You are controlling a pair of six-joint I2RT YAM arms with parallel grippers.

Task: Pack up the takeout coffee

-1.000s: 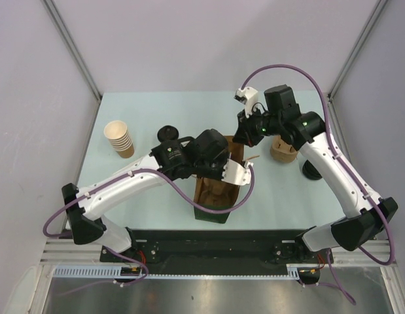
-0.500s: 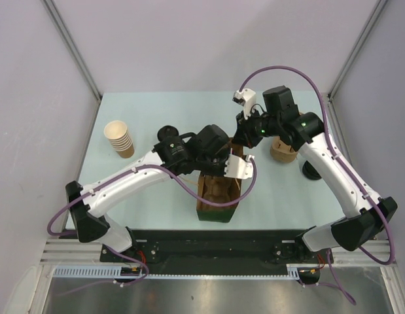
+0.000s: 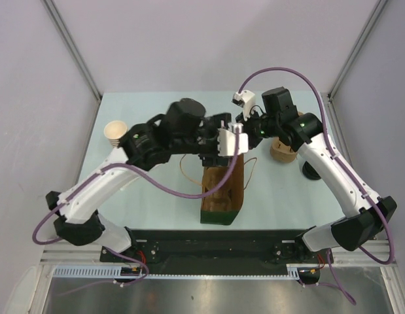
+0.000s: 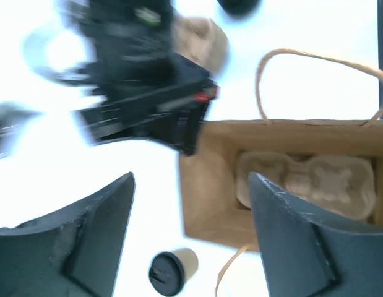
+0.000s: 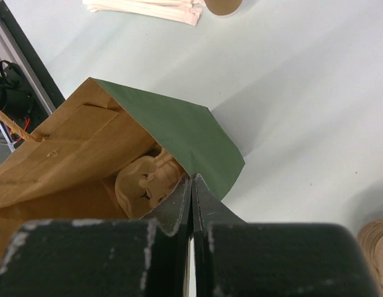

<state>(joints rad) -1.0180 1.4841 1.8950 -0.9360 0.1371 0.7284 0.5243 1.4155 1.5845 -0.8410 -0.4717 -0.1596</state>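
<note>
On the pale table (image 3: 137,104), a green paper bag (image 3: 222,199) stands open with a moulded-pulp carrier (image 4: 305,179) resting inside. The right gripper (image 5: 191,183) has its fingers pressed together, pinching the bag's rim at one corner. The left gripper (image 4: 191,182) hovers above the bag with fingers spread, holding nothing. The takeout coffee (image 4: 172,270), a small tan cup with a black lid, sits on the table just beside the bag, outside it. By this view the cup is not yet packed: grasping it and lowering it in remain.
</note>
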